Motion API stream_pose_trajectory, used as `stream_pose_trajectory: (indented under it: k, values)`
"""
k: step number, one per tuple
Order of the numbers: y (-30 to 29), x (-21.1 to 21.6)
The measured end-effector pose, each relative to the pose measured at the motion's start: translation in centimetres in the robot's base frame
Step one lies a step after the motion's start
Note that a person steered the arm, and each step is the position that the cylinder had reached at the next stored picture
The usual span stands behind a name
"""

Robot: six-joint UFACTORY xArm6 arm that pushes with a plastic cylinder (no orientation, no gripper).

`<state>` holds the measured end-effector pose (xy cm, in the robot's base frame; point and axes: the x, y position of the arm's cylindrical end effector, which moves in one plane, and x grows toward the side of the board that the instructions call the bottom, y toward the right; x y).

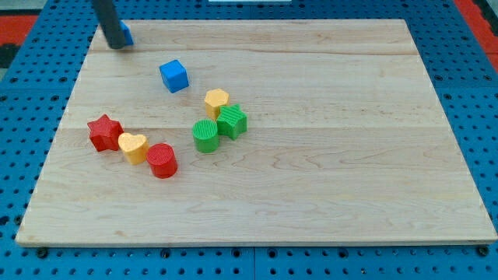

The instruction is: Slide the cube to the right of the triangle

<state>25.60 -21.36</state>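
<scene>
A blue cube [174,75] sits on the wooden board [327,155] in the upper left part of the view. A second blue block [126,33], probably the triangle, lies near the board's top left corner, mostly hidden behind my rod. My tip [117,45] rests at that block's left side, touching or nearly touching it. The cube is to the lower right of the tip, roughly a cube's width and a half away.
A yellow block [216,101], a green star-like block [232,121] and a green cylinder [205,135] cluster at centre left. A red star [104,132], a yellow heart [133,147] and a red cylinder [163,161] lie in a row at the left.
</scene>
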Motion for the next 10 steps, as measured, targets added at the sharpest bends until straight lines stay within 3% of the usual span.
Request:
stream_pose_trajectory:
  k: [1, 2, 3, 4, 6, 8, 10]
  values:
    - [3.3, 1.3]
    - [12.1, 3.2]
    - [17.2, 8.0]
    - [12.1, 12.5]
    - [4.7, 7.4]
    - [2.8, 3.8]
    - [4.2, 7.4]
